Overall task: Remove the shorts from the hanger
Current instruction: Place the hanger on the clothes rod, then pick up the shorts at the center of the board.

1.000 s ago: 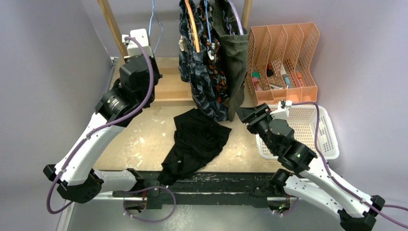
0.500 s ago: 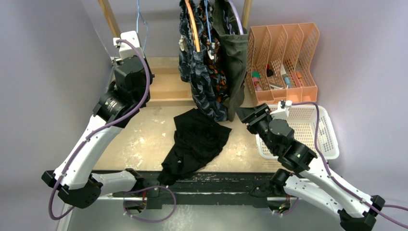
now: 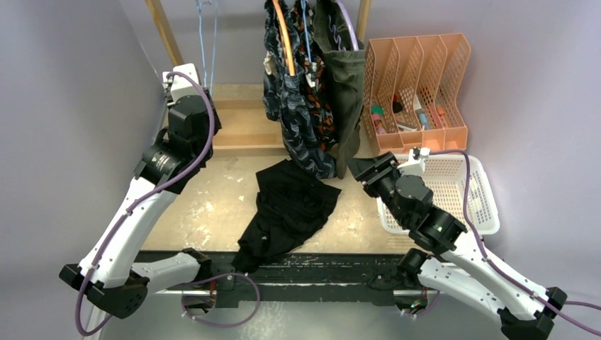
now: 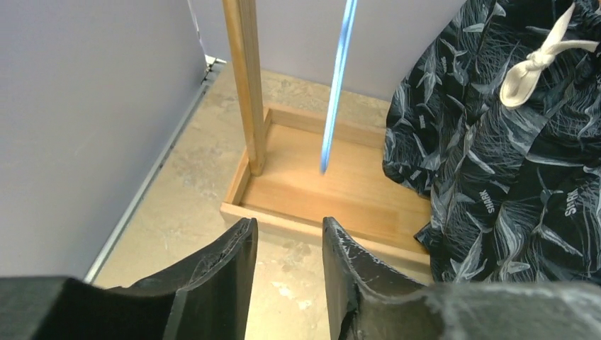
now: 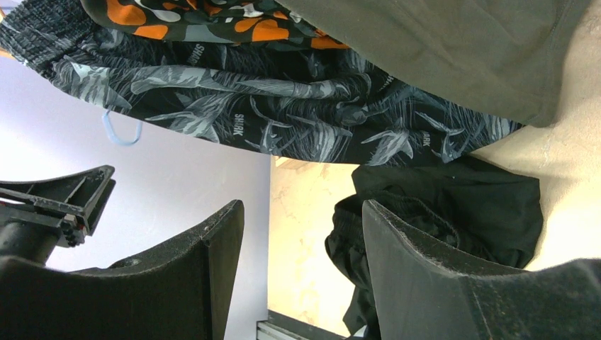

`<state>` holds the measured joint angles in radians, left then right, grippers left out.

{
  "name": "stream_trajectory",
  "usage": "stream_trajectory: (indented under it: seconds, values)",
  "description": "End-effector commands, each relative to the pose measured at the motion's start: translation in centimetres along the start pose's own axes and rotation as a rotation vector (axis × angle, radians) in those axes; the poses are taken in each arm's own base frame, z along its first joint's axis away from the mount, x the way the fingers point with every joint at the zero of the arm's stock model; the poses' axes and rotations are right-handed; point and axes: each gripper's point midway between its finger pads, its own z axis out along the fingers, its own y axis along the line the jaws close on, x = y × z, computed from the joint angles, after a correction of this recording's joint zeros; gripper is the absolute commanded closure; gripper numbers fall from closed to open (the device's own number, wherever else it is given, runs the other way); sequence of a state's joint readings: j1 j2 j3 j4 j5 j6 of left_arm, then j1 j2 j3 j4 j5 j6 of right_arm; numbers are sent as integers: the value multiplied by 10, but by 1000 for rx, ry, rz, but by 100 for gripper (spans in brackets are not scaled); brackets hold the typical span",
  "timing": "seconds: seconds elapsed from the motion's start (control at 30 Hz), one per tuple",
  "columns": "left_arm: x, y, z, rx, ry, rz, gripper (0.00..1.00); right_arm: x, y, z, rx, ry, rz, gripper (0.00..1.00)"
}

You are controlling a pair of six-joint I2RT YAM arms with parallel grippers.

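The plain black shorts [image 3: 287, 209] lie crumpled on the table, also seen in the right wrist view [image 5: 453, 205]. Three pairs hang on hangers from the rail: wavy-patterned [image 3: 298, 131] [image 4: 510, 177], orange-black-white [image 3: 320, 106] [image 5: 212, 18] and olive green [image 3: 347, 78] [image 5: 453, 49]. An empty blue hanger [image 3: 207, 35] [image 4: 339, 85] hangs to their left. My left gripper [image 4: 289, 234] is open and empty, facing the wooden base below the blue hanger. My right gripper [image 3: 358, 168] [image 5: 303, 212] is open and empty, just right of the hanging shorts' hems.
A wooden rack post [image 3: 164, 39] [image 4: 244, 85] stands in a wooden base tray [image 3: 248, 131] [image 4: 333, 191]. An orange file organizer [image 3: 418, 85] stands at the back right. A white basket [image 3: 453, 191] sits beside the right arm. Purple walls close both sides.
My left arm has moved left and down. The empty blue hanger has shifted left along the rail. The right arm and all the shorts have not moved.
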<state>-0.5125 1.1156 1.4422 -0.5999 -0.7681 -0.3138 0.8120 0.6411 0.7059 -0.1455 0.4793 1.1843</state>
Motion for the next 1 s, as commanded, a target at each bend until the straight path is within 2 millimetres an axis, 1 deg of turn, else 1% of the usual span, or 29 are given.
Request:
stream_trajectory:
  seconds: [0.0,0.13,0.27,0.4,0.47,0.57,0.63,0.67,0.77,0.83,0.97]
  values:
    - [0,6,-14,33,10,-61,58,-4,11,1,-34,-13,-3,36]
    - [5,10,-26,63,32,-92,46,2,10,4,-33,11,-27,35]
    - [23,20,-37,65,90,-94,36,14,9,9,-34,56,-64,34]
    - [56,28,-49,77,165,-126,32,31,4,16,-37,119,-124,32]
    - [71,31,-55,85,194,-160,30,44,2,20,-47,167,-150,31]
    - [98,26,-60,120,256,-208,28,65,-6,24,-46,250,-185,29]
    - [116,28,-60,104,292,-230,27,78,-14,29,-26,302,-217,28]
    - [126,28,-59,94,312,-236,25,82,-19,32,-12,312,-239,27]
    - [155,17,-57,97,391,-290,24,99,-32,39,20,387,-316,22]
    - [174,6,-54,116,438,-339,23,114,-47,44,62,449,-354,19]
    - [204,-16,-50,164,506,-439,23,151,-76,53,156,585,-426,14]
